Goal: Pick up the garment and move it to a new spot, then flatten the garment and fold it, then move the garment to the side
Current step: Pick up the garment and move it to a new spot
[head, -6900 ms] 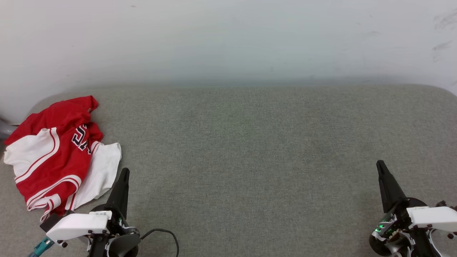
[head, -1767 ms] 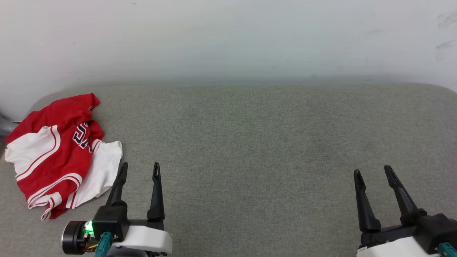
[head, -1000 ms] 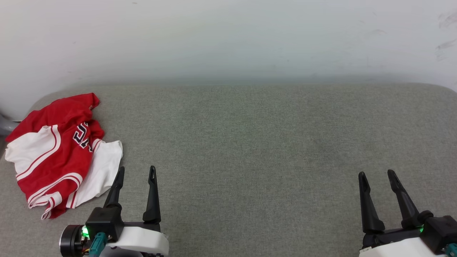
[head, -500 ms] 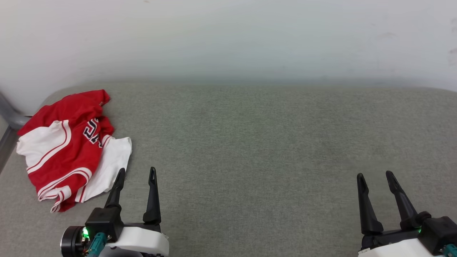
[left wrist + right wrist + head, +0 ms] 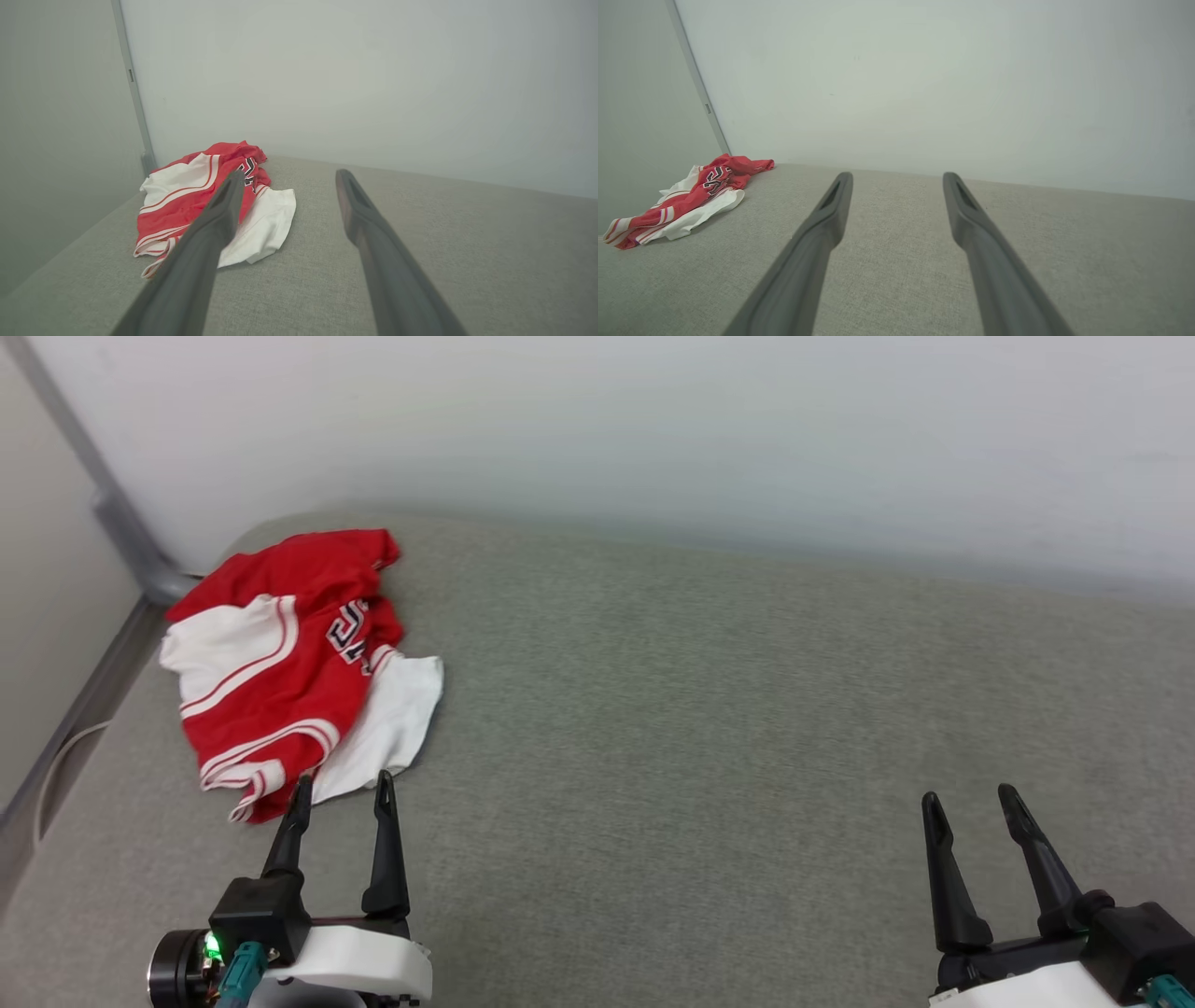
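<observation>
One pale wall [image 5: 653,429] backs the scene. Below it a broad grey fabric-covered surface [image 5: 709,728] spreads across the head view, most of it bare. The garment [image 5: 280,663] lies crumpled in the far left corner of that surface. Its red cloth is bunched over itself, a white sleeve [image 5: 397,709] spills toward the middle, and striped trim runs along the near edge.

Both grippers sit low at the near side. The left gripper [image 5: 343,786] points at the garment with its two dark fingers spread apart and nothing between them. Its tips line up with the near hem in the head view, though they do not touch the cloth but hang well above it. The right gripper [image 5: 966,795] is well apart from the garment, over bare surface, with its fingers likewise spread and empty. Smallest of all, a scrap of black, white-edged lettering [image 5: 347,630] shows in a fold, too rumpled to read.

Judging by this, nothing of the task is done. The garment is not yet picked up, and the move to a new spot, the flattening, the folding and the shift aside all remain. The first reach looks to be the step in hand.
</observation>
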Controlling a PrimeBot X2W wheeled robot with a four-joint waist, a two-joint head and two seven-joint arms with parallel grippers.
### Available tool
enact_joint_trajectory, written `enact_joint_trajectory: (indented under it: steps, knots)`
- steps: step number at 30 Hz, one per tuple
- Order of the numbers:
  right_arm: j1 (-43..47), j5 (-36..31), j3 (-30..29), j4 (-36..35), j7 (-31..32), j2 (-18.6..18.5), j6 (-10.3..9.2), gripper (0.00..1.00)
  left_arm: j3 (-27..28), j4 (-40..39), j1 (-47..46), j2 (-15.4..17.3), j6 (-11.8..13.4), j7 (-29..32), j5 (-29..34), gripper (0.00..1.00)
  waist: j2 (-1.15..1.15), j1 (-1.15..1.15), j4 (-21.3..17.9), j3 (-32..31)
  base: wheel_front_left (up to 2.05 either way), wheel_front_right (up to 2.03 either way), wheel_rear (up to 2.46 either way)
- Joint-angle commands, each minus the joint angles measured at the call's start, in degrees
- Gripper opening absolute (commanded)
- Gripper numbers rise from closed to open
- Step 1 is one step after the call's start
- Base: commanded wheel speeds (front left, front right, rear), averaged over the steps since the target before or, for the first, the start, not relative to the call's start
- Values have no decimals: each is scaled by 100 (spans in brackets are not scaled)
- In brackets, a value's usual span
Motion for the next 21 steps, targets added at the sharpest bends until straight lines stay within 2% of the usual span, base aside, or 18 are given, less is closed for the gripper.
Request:
enact_joint_trajectory:
  steps: [1,2,10,21]
  knots:
    - [18,-24,5,-14,-14,7,-2,100,-1,3,-57,-6,18,-16,-6,100,0,0,207,40,0,0,0]
    - [-13,-65,24,-14,-14,8,-2,100,15,9,-78,-6,21,-16,-24,100,0,0,447,70,0,0,0]
    - [-62,-168,92,-22,-14,7,-2,100,99,37,-59,-7,29,-16,-80,100,0,0,1010,126,0,0,0]
    - [-108,-247,147,-11,-14,7,-2,100,223,73,-12,-6,25,-16,-314,100,0,0,1522,177,0,0,0]
